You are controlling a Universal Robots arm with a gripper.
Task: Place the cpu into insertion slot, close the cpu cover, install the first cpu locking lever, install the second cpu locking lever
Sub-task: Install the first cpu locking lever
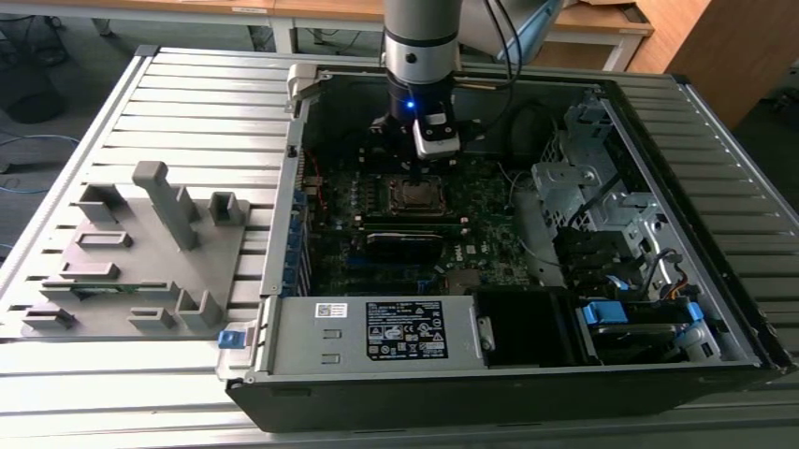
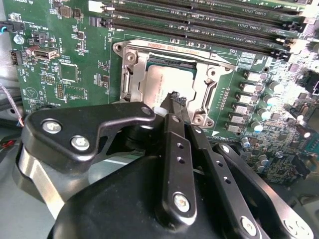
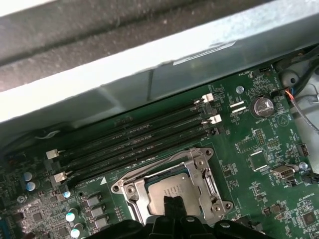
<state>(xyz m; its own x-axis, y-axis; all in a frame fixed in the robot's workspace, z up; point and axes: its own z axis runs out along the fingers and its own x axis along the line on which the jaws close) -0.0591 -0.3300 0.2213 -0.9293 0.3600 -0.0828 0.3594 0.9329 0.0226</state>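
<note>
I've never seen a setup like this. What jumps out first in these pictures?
An open computer case lies flat on a slatted table, with the robot arm reaching down into it. Its gripper hangs right over the silvery cpu, which sits in the insertion slot with the cpu cover framing it, amid green circuit board. On the exterior view's left, a grey fixture stands on the table.

The silvery cpu (image 2: 167, 82) lies flat in the insertion slot (image 2: 133, 85), framed by the closed cpu cover (image 2: 209, 89).
</note>
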